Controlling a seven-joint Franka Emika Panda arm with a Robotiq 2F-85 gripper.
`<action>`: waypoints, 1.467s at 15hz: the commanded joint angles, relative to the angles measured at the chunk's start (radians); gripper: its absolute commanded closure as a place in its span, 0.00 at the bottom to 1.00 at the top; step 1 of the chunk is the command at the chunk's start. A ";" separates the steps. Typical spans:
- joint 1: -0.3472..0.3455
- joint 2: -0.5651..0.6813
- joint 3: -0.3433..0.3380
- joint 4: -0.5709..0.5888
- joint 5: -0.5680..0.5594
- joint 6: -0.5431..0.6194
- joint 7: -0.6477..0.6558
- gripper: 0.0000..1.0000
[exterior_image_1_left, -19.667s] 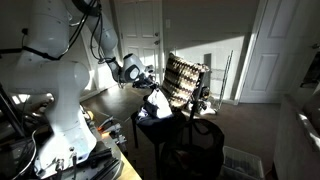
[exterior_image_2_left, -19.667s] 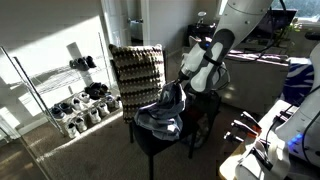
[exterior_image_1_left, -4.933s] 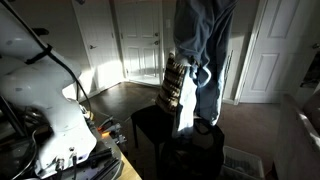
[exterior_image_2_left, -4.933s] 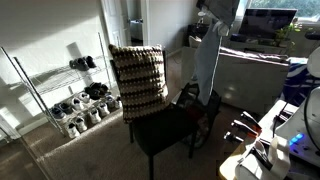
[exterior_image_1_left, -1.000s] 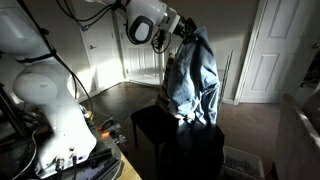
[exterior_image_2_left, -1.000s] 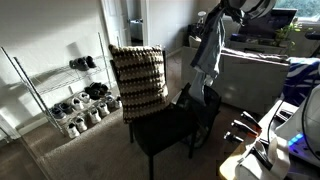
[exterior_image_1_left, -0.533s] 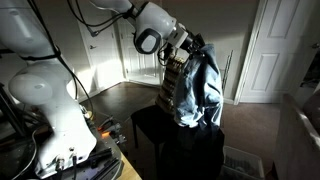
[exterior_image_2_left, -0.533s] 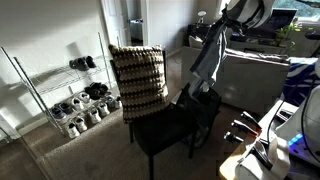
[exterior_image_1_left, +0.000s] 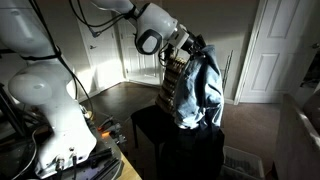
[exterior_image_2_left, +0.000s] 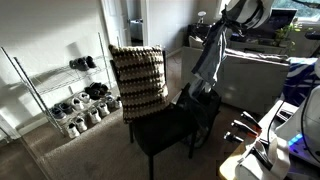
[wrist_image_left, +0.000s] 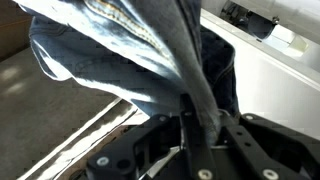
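Observation:
My gripper (exterior_image_1_left: 190, 45) is shut on a blue denim garment (exterior_image_1_left: 195, 90) and holds it up so it hangs down over the black mesh basket beside the chair. In an exterior view the garment (exterior_image_2_left: 207, 65) hangs from the gripper (exterior_image_2_left: 222, 22) beside the chair's checked backrest (exterior_image_2_left: 137, 80), its lower end near the seat (exterior_image_2_left: 165, 128). In the wrist view the denim (wrist_image_left: 130, 50) is pinched between the fingers (wrist_image_left: 200, 128).
A wire shoe rack (exterior_image_2_left: 70, 95) with shoes stands by the wall. White doors (exterior_image_1_left: 275, 50) are behind the chair. A white table (exterior_image_2_left: 255, 75) and robot base (exterior_image_1_left: 55, 120) flank the chair. Cables and gear lie on the table.
Over the last second the gripper has lowered slightly with the garment, bringing its hanging end closer to the chair. In the last half second almost nothing moves.

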 joint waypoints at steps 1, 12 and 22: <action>0.000 0.000 0.000 0.000 0.000 0.000 0.000 0.92; 0.151 0.158 -0.178 0.013 -0.025 -0.162 -0.037 0.98; 0.379 0.355 -0.462 0.127 -0.024 -0.243 -0.008 0.98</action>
